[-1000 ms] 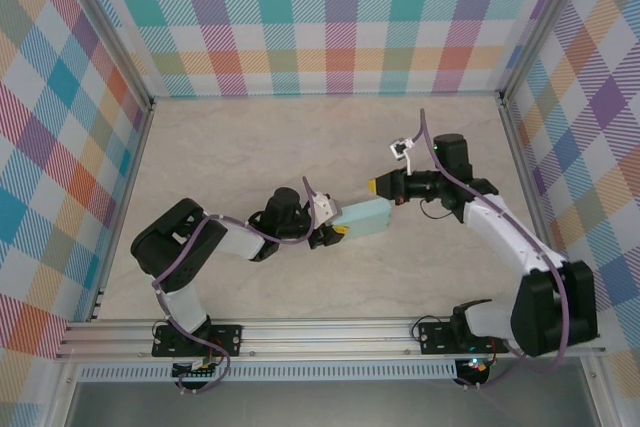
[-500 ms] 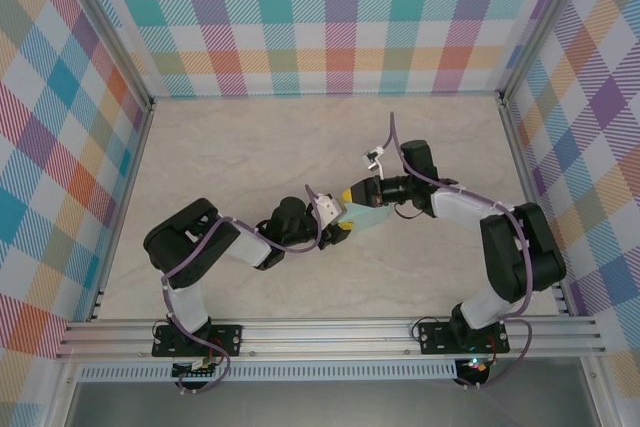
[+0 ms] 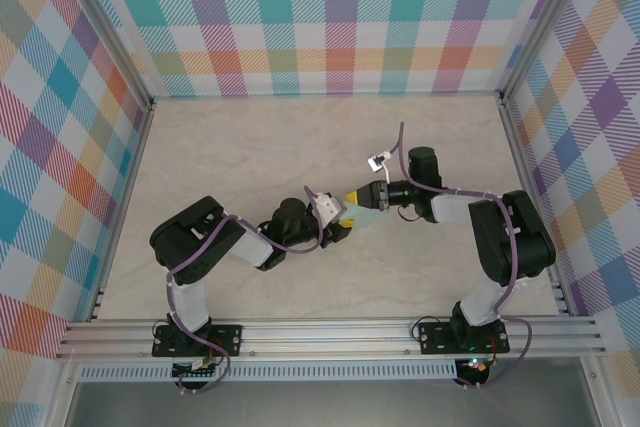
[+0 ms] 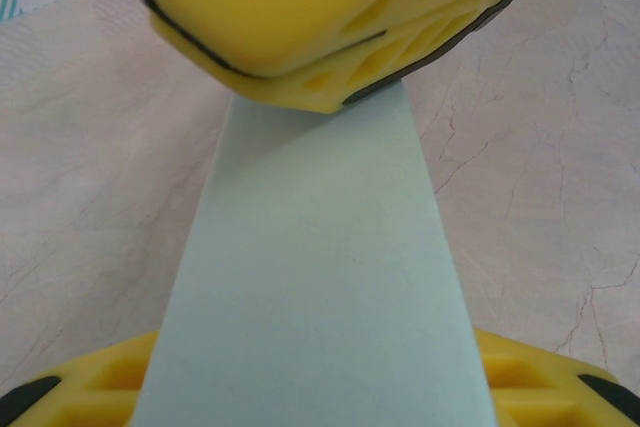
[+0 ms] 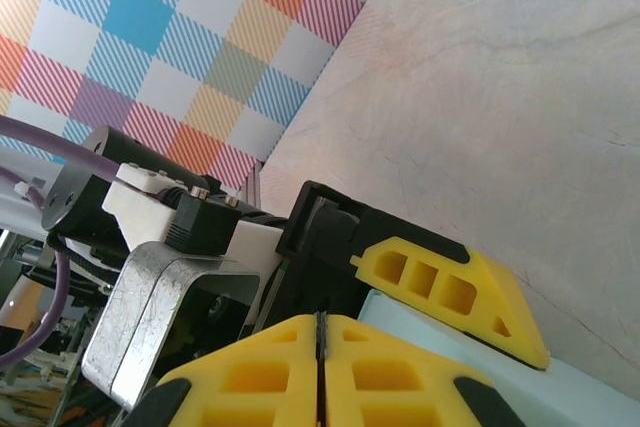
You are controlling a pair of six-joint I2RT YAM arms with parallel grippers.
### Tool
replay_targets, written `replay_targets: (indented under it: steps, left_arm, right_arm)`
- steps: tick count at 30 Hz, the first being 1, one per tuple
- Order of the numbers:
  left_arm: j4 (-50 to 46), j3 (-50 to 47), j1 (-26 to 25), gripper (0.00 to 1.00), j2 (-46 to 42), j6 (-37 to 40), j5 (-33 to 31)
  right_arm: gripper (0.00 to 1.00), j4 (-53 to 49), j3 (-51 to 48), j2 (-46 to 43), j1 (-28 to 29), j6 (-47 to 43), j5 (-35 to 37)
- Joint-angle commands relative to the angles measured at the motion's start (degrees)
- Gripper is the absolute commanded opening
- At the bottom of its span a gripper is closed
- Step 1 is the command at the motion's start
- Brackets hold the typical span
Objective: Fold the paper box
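Observation:
The paper box is a pale mint slab held just above the table between the two arms. My left gripper is shut on its near end; in the left wrist view the box runs away from between the two fingers. My right gripper is shut, its yellow fingers pressed together with nothing between them and lying against the box's far end. In the right wrist view the right gripper shows a tight seam, with a left finger on the mint card just beyond it.
The marble-patterned table is walled by checked panels on three sides. An aluminium rail runs along the near edge with both arm bases bolted to it. Purple cables loop over each arm.
The right gripper has swung left and come in over the box's far end, its arm folding up closer. The left gripper has kept its hold and shifted slightly.

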Motion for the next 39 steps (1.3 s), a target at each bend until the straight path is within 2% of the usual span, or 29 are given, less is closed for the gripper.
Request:
replay_targets:
  steps: [1, 6, 10, 15, 19, 22, 25, 27, 28, 30, 32, 33, 35, 36, 38, 39]
  left_arm:
    - [-2.8, -0.2, -0.5, 0.47, 1.3, -0.4, -0.7]
    - [-3.3, 0.3, -0.5, 0.47, 1.8, 0.0, -0.1]
    - [-3.4, 0.4, -0.5, 0.47, 1.6, -0.4, 0.0]
    - [-3.4, 0.3, -0.5, 0.47, 1.6, -0.5, -1.2]
    - [-3.6, 0.3, -0.5, 0.47, 1.8, 0.0, -0.5]
    - [-5.0, 0.4, -0.5, 0.47, 1.2, 0.5, -0.7]
    - [-6.2, 0.7, -0.5, 0.47, 0.9, 1.8, 0.8]
    - [-8.0, 0.9, -0.5, 0.47, -0.7, 4.0, 0.8]
    - [-9.5, 1.0, -0.5, 0.47, -1.9, 5.1, 0.4]
    - [-14.3, 1.7, -0.9, 0.47, -5.2, 9.2, -0.6]
    - [-21.0, 3.5, -2.1, 0.47, -8.0, 15.9, -1.7]
    - [-25.2, 4.9, -2.9, 0.48, -9.0, 20.9, -2.6]
    - [-33.2, 7.4, -4.5, 0.48, -10.9, 28.7, -5.2]
    - [-36.8, 8.7, -5.1, 0.48, -11.7, 33.1, -6.2]
    - [-42.2, 9.8, -5.6, 0.50, -12.8, 41.0, -8.8]
    - [-43.1, 10.0, -5.6, 0.50, -13.1, 44.1, -10.8]
  right_arm:
    - [0.10, -4.6, 0.6, -1.2, -3.1, 1.9, 4.1]
    - [0.11, -7.6, 5.0, -2.3, -4.8, 0.7, 4.0]
    - [0.11, -7.0, 5.3, 1.9, -6.1, -0.4, 3.4]
    - [0.10, -0.4, -1.5, 6.2, -6.8, -1.3, 4.5]
    - [0.10, 3.6, -5.0, 5.7, -8.1, 0.6, 4.3]
    - [0.10, -0.2, -3.1, 1.7, -8.1, -0.2, 4.7]
    - [0.12, -8.2, 0.6, -3.5, -8.0, -3.0, 6.1]
    - [0.22, -16.4, 3.4, -7.8, -7.9, -4.3, 13.7]
    - [0.24, -22.2, 5.1, -10.1, -7.9, -3.8, 21.4]
    - [0.41, -34.5, 8.4, -15.9, -8.0, 1.1, 42.3]
    - [0.50, -40.9, 9.8, -21.3, -8.0, 3.5, 54.7]
    - [0.56, -42.5, 9.9, -23.9, -8.0, 5.0, 59.3]
    - [0.76, -46.1, 10.7, -27.7, -8.1, 8.9, 66.9]
    - [0.83, -47.8, 11.3, -28.9, -8.2, 10.5, 69.5]
    - [0.85, -49.1, 12.4, -29.9, -8.3, 10.3, 71.3]
    - [0.91, -50.1, 13.3, -29.8, -8.4, 10.0, 71.7]
